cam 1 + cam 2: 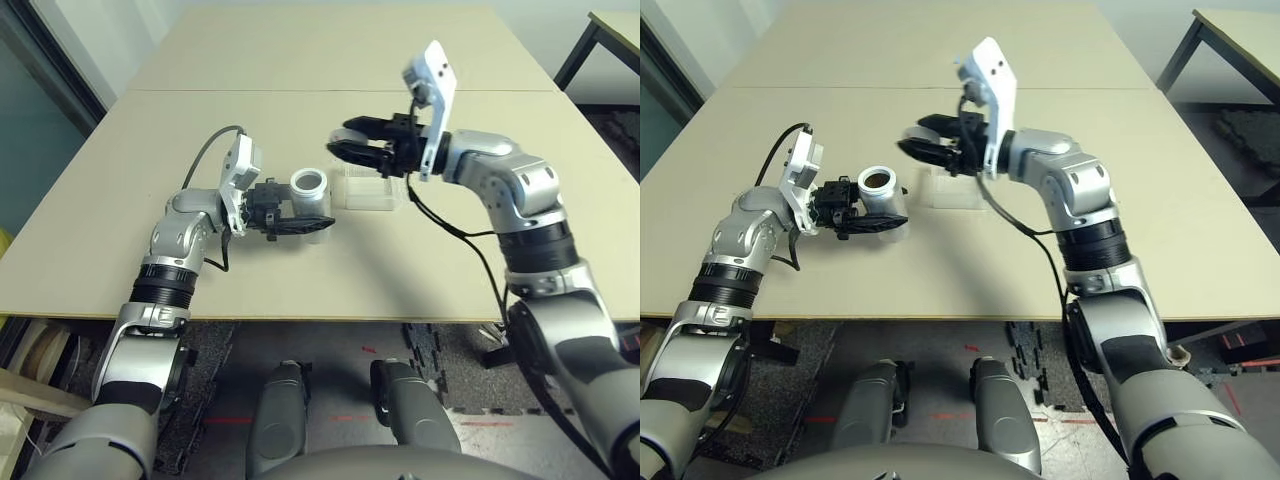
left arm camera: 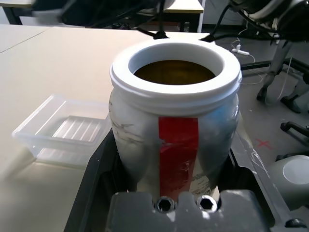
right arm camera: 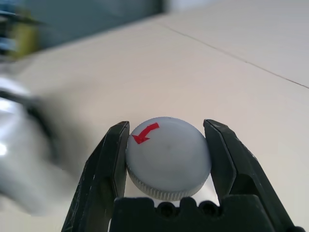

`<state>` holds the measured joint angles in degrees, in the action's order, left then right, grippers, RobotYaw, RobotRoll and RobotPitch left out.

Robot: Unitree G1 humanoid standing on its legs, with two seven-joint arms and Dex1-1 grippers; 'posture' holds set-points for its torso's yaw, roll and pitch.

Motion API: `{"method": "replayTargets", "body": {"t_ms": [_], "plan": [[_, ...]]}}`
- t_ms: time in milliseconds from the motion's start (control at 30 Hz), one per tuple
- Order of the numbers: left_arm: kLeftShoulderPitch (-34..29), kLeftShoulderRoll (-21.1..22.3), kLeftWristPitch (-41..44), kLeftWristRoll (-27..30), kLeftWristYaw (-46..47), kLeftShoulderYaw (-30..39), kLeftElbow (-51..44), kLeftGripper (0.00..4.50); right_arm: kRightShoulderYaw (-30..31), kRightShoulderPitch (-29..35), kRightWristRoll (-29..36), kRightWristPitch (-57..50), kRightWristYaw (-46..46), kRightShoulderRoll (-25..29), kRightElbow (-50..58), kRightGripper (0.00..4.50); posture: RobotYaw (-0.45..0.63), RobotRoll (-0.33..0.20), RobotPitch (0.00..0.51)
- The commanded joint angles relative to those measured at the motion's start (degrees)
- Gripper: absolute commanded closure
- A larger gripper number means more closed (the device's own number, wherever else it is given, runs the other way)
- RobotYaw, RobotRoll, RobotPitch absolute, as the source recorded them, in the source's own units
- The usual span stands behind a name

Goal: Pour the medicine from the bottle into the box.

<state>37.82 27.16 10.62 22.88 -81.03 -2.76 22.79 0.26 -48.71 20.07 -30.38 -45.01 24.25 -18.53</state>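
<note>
At the near side of the table [image 1: 240,285], the left gripper [image 1: 325,208] is clenched around the body of the bottle [image 2: 217,130], one finger on either side. The silvery bottle is upright or close to it, its long axis running up and down and crossing the line of the fingers. Its white-rimmed mouth [image 2: 120,72] is uncapped and points upward, with a dark brown interior showing through it; separate pieces of medicine cannot be made out. A red strip [image 2: 178,150] runs down the wall, along the bottle's length.

Just beside the bottle, toward the robot's right and slightly farther out, the shallow clear box [image 2: 38,121] sits flat on the table with its open side up.

Farther out and raised above the tabletop, the right gripper [image 1: 343,138] reaches toward the robot's left. It grasps the round grey cap [image 3: 169,162] by its edges, between its two fingers, well apart from the bottle. A red arrow [image 3: 145,133] marks the cap's flat face.

Beyond both grippers, a straight seam [image 1: 250,91] crosses the table.
</note>
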Motion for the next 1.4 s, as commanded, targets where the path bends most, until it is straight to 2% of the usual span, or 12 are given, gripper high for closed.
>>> {"method": "replayTargets", "body": {"t_ms": [33, 200, 400, 833, 1033, 1300, 1400], "plan": [[0.82, 0.19, -0.29, -0.15, 0.3, 0.28, 0.2, 1.93, -1.75, 2.89, -3.2, 5.7, 0.2, 3.08, -7.02, 1.92, -0.06, 0.0, 0.119], [1.42, -0.1, -1.08, -0.36, 0.78, 0.3, 1.04, 1.93, -3.18, 8.08, -7.57, 16.32, 4.71, 5.03, -16.62, 1.92, -0.06, 0.0, 0.119], [1.61, 0.08, -1.1, -0.26, 0.84, 0.35, 1.27, 1.93, -6.73, 10.0, -10.0, 28.84, 14.95, 1.97, -26.87, 1.92, -0.06, 0.0, 0.121], [4.85, -1.5, -7.31, -1.84, 5.7, 1.96, 5.35, 1.93, -6.84, 10.79, -12.1, 31.58, 17.9, -1.45, -32.37, 1.92, -0.05, 0.0, 0.124], [5.62, -1.92, -10.55, -4.15, 7.84, 1.21, 7.51, 1.93, -5.63, 10.46, -11.78, 27.74, 11.87, -0.14, -27.96, 0.0, -0.06, 0.0, 0.124], [11.89, -4.16, -16.04, -14.28, 19.03, -1.64, 17.84, 1.93, -4.62, 11.1, -8.65, 18.33, 1.79, 2.7, -12.8, 0.0, -0.07, 0.0, 0.122], [15.31, -5.4, -21.53, -18.64, 25.05, -2.47, 22.3, 1.93, -4.05, 11.99, -8.85, 17.36, 0.6, 3.01, -8.63, 0.0, -0.08, 0.0, 0.12]]}}
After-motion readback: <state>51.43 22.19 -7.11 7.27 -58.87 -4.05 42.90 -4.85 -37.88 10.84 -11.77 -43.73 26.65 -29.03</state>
